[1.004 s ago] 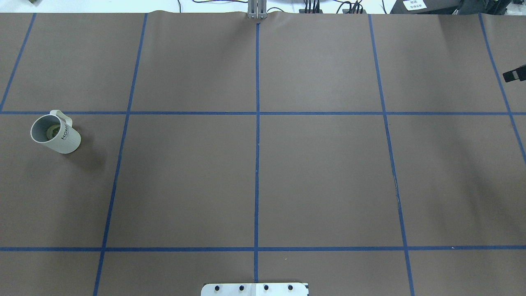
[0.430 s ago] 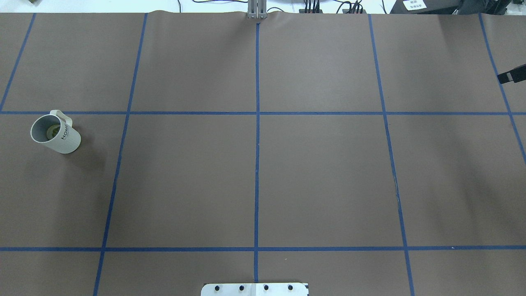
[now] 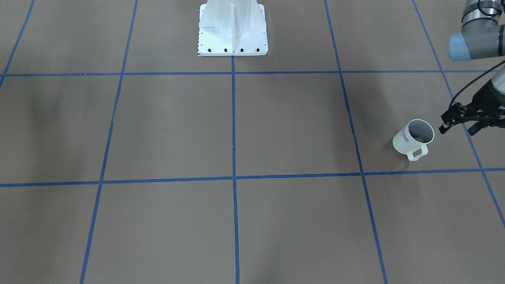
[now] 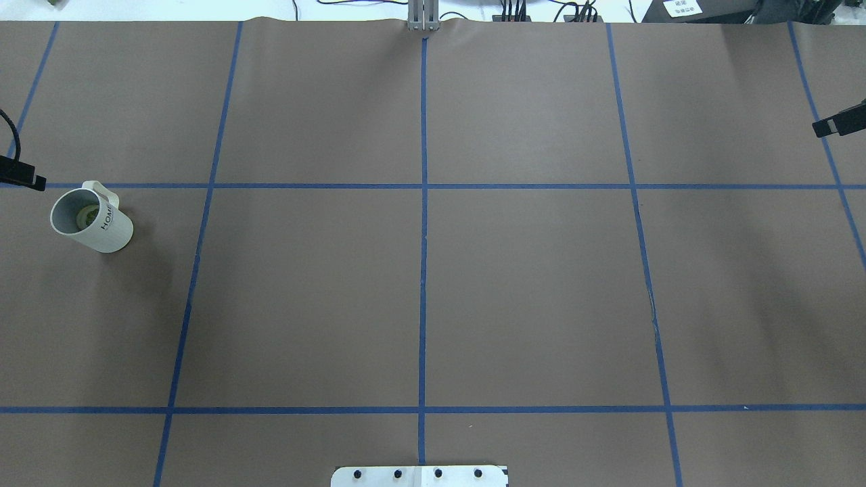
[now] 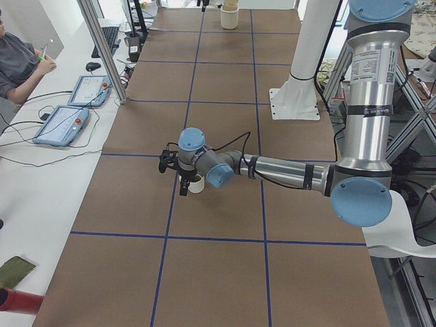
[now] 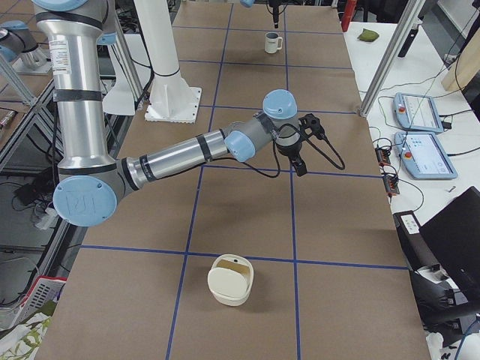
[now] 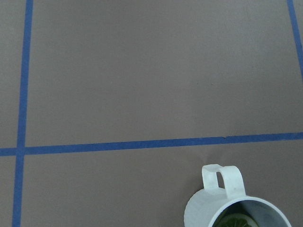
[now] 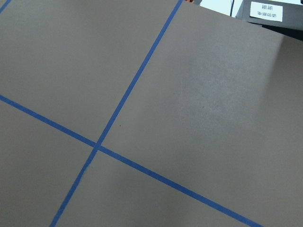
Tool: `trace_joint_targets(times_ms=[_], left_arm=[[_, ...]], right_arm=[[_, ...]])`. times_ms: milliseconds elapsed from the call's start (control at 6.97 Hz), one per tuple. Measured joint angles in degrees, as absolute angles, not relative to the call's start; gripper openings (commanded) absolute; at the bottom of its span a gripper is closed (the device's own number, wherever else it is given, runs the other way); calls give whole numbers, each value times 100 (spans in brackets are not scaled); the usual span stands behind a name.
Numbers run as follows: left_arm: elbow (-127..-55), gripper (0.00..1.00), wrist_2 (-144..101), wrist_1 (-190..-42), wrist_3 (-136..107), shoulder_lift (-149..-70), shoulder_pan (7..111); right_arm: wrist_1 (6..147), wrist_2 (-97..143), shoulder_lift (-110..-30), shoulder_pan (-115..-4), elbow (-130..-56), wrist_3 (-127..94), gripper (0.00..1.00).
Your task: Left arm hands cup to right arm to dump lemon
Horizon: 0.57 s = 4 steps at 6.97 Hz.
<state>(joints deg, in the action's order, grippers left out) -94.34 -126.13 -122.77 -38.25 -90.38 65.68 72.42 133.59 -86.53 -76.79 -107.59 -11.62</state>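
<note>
The white "HOME" cup (image 4: pixel 101 228) stands upright on the table's left side, with a lemon slice (image 4: pixel 86 216) inside and its handle toward the far edge. It also shows in the front view (image 3: pixel 406 144) and the left wrist view (image 7: pixel 222 208). My left gripper (image 3: pixel 457 126) hovers just beside the cup on its outer side, apart from it. Only its black edge (image 4: pixel 24 177) shows overhead. My right gripper (image 6: pixel 300 162) hangs over the right side of the table, far from the cup. Both grippers are open.
A cream container (image 6: pixel 231 279) stands at the table's right end. The white robot base (image 3: pixel 232 29) is at the middle of the near edge. Blue tape lines divide the brown table cover (image 4: pixel 528 291). An operator and tablets (image 5: pixel 61 122) are beyond the far edge.
The left arm's black end has come into the overhead view at the left edge, near the cup. The right arm's black end shifted slightly inward. The cup has not moved.
</note>
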Motion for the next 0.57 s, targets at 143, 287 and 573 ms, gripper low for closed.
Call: trace_joint_targets(times_ms=[143,287,573], left_arm=[[-9433,74,-12468,-12278,-3834,-9041,6438],[-9435,62,-12363,-12278,-3828,-9043,6339],[-9458,40,-12296,-12287,-3797,-9044,6248]], right_arm=[[7242,13356,-8639,-7667,-10742,-1166,100],[7242,13356,-8635,-7661,-10734,-1168,100],[7242,13351,-8620,-7653,-10724,-1175,100]])
